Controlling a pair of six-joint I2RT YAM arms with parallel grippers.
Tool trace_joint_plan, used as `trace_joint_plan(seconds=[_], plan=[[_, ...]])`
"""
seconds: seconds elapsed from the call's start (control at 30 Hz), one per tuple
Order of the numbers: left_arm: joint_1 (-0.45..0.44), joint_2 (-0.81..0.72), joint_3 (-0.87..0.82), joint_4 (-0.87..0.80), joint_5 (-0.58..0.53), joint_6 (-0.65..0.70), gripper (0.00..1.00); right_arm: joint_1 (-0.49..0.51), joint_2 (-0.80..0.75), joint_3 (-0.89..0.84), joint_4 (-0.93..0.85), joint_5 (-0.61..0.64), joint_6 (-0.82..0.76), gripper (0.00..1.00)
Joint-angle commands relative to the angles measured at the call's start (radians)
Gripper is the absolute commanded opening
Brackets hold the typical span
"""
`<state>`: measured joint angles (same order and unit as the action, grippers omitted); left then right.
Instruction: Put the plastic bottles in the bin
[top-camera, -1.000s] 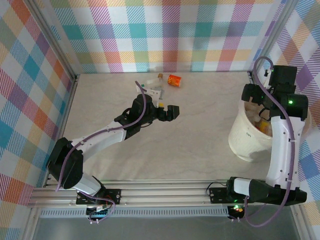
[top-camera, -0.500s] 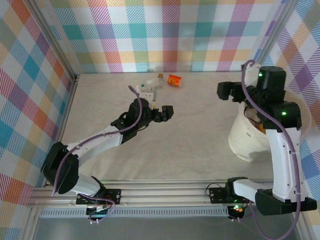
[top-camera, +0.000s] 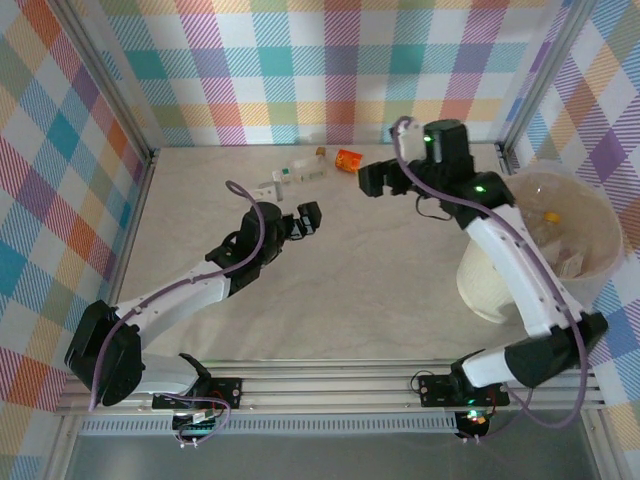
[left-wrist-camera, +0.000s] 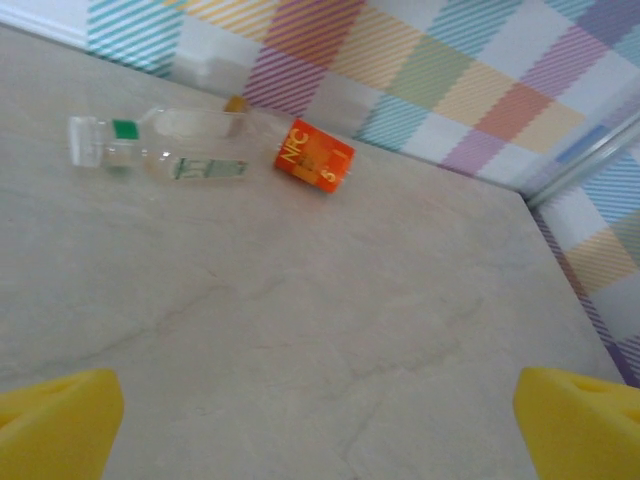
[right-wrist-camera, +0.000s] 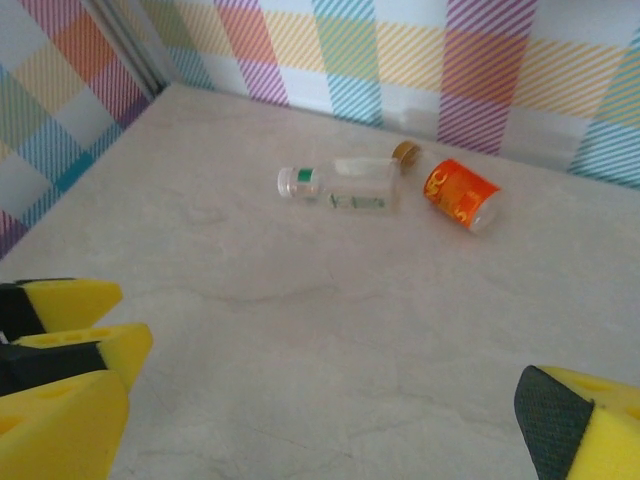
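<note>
The left fingers (left-wrist-camera: 55, 420) and right fingers (right-wrist-camera: 585, 425) are hanging wide open and empty above the bench (top-camera: 380, 290), a clear bottle (top-camera: 290, 178) and orange bottle (top-camera: 348, 159) are lying by the far wall, and the bin (top-camera: 490, 280) is standing right.

Near the back wall the long bottle (top-camera: 290, 177) lies on the table (top-camera: 400, 270), the short bottle (top-camera: 348, 158) just to its right. The bin (top-camera: 487, 288) stands at the table's right edge, well apart, with more bottles (top-camera: 572, 262) inside.

Both arms stretch forward, left end effector (top-camera: 309, 220) and right end effector (top-camera: 368, 180) spread wide, empty.
</note>
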<state>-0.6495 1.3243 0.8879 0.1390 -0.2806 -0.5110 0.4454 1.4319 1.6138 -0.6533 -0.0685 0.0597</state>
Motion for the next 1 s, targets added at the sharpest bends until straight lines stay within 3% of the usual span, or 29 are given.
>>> trace_joint_plan(seconds=[0.0, 0.13, 0.4, 0.5, 0.57, 0.77, 0.97], plan=[[0.021, -0.009, -0.002, -0.032, -0.036, -0.029, 1.0, 0.027, 0.079, 0.037, 0.085, 0.035, -0.017, 1.0], [0.071, 0.037, 0.065, -0.126, -0.031, 0.001, 1.0, 0.032, 0.182, 0.04, 0.155, 0.047, -0.009, 1.0], [0.221, 0.203, 0.181, -0.154, 0.054, 0.032, 1.0, 0.032, 0.354, 0.032, 0.267, 0.108, 0.016, 1.0], [0.288, 0.303, 0.252, -0.152, 0.14, 0.037, 1.0, 0.032, 0.403, 0.033, 0.293, 0.145, 0.024, 1.0], [0.326, 0.392, 0.329, -0.166, 0.209, 0.058, 1.0, 0.031, 0.42, 0.033, 0.304, 0.149, 0.031, 1.0], [0.371, 0.672, 0.669, -0.318, 0.276, 0.185, 1.0, 0.03, 0.4, -0.02, 0.372, 0.139, 0.03, 1.0], [0.384, 0.904, 0.995, -0.446, 0.291, 0.3, 1.0, 0.03, 0.36, -0.062, 0.378, 0.115, 0.012, 1.0]])
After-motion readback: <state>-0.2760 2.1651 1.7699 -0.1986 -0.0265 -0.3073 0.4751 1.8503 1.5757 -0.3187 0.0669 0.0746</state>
